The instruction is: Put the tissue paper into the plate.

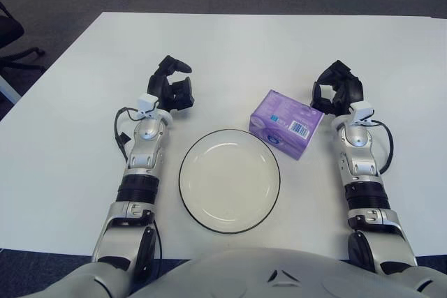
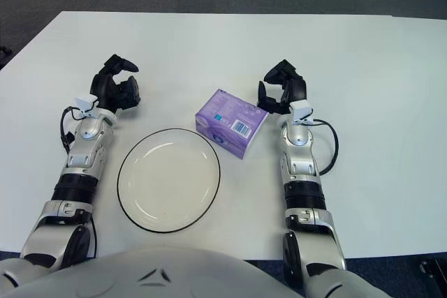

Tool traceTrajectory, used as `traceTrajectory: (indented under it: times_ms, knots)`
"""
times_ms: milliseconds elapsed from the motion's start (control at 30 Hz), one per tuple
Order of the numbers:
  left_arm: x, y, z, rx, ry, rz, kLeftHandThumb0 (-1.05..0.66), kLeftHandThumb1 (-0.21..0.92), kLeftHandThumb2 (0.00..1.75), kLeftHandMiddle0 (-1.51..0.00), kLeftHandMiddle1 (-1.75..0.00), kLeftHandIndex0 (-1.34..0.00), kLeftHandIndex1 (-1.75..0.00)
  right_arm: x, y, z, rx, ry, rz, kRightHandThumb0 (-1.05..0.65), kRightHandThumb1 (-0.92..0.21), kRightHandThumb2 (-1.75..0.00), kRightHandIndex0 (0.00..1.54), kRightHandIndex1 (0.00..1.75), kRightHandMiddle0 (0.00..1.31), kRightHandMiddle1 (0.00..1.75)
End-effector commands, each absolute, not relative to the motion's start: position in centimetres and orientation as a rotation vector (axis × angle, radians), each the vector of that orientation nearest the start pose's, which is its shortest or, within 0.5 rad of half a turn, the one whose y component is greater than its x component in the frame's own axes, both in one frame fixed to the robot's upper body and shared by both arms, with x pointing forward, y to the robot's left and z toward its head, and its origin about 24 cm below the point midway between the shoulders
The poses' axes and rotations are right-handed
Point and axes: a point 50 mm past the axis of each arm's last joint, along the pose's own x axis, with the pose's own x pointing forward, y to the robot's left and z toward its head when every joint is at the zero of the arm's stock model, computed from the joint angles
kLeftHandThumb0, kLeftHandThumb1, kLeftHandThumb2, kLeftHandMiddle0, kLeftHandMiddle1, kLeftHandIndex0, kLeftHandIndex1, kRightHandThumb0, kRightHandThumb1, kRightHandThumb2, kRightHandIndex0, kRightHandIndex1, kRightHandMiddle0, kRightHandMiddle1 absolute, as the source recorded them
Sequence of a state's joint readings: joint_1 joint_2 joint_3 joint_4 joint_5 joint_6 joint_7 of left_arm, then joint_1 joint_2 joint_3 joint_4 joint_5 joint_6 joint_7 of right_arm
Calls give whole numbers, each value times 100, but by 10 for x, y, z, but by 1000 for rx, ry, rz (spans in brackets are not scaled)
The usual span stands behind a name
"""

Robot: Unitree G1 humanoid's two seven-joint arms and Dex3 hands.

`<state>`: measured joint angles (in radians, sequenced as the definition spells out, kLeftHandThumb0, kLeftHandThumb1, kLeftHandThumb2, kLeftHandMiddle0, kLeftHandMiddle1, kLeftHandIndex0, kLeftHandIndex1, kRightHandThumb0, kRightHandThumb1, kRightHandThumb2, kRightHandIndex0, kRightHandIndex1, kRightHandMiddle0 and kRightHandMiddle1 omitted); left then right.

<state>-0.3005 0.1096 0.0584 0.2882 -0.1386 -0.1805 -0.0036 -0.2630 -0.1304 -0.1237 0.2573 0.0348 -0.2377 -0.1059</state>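
Tissue pack waiting beside the plate, right hand just off its corner, nothing gripped yet.

The purple tissue pack (image 1: 286,123) lies flat on the white table (image 1: 230,47), touching or almost touching the far right rim of the empty plate (image 1: 229,180). The right hand (image 1: 337,88) sits just to the pack's right and slightly farther away, fingers loosely curled and holding nothing. The left hand (image 1: 172,83) rests idle, far left of the plate, also loosely curled and empty. To my eye the risk is a sideways nudge: coming in from the right, the fingers could shove the pack against the rim and slide the plate, or pinch only a soft corner and drop it short.
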Motion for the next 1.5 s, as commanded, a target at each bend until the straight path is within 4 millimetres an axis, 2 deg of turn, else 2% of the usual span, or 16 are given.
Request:
traceTrajectory:
  times_ms: [0, 267, 733, 900, 1133, 1467]
  knots:
    - [284, 153, 23, -106, -3, 19, -46, 38, 124, -129, -175, -57, -175, 269, -190, 26, 10, -51, -210, -47, -35, -128, 127, 175, 59, 175]
    - [285, 153, 22, -108, -2, 20, -46, 37, 125, -129, -175, -57, -175, 268, -193, 41, 12, -103, -227, -47, -35, -128, 128, 175, 59, 175]
    - [287, 152, 22, -109, -1, 27, -46, 37, 125, -129, -175, -57, -175, 254, -184, 93, -13, -262, -254, -49, -29, -135, 127, 175, 64, 175]
    - [286, 151, 22, -115, 2, 22, -46, 38, 124, -129, -175, -57, -175, 245, -176, 111, -133, -344, -237, -49, -29, -135, 125, 175, 64, 175]
    - [286, 151, 21, -112, 4, 18, -46, 38, 124, -129, -175, -56, -175, 241, -170, 120, -319, -394, -225, -49, -29, -134, 124, 175, 63, 175]
    - [286, 151, 21, -112, 1, 22, -46, 38, 124, -129, -175, -56, -175, 242, -162, 129, -514, -471, -214, -48, -33, -130, 114, 175, 60, 175]
